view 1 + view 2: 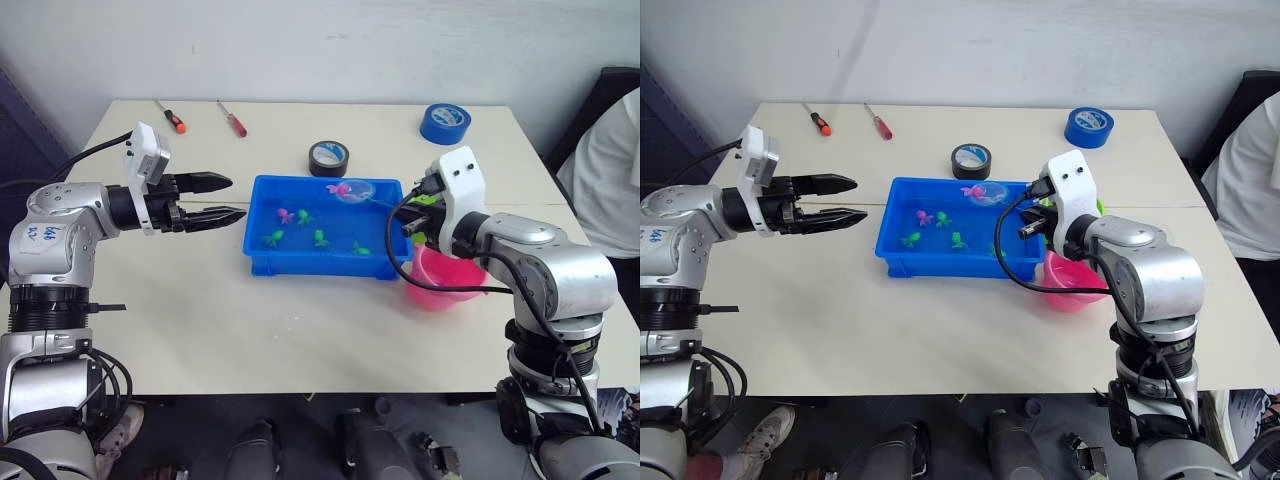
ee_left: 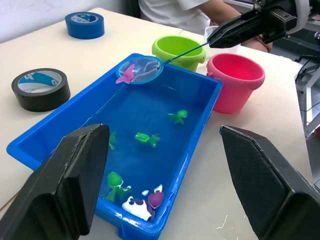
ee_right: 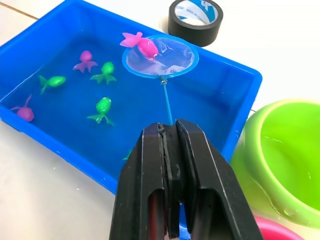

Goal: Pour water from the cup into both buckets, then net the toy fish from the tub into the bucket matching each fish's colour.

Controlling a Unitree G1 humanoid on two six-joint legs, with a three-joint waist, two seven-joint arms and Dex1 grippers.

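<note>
a: start at the left; what is the left gripper doing?

b: it hovers over bare table just left of the tub, fingers spread apart, nothing between them.

a: and in the tub?

b: water, and fish yet to be netted; a pink-purple fish and another at the near left corner; green fish scattered through the middle; the net is held above the tub's far right part with one magenta fish lying on its mesh.

a: who holds the net?

b: the right gripper; its fingers are clamped together on the thin handle, over the tub's right end.

a: the buckets?

b: both stand just right of the tub; the green bucket farther, the pink bucket nearer; the green one shows a sheen of water inside, so i judge the pouring done, though i cannot tell about the pink one.

a: so how far along?

b: i would say early in the netting; i see no fish in either bucket from these angles; the magenta fish in the net belongs in the pink bucket, then the rest remain.

a: anything else?

b: a black tape roll beyond the tub and a blue tape roll at the far right.
</note>
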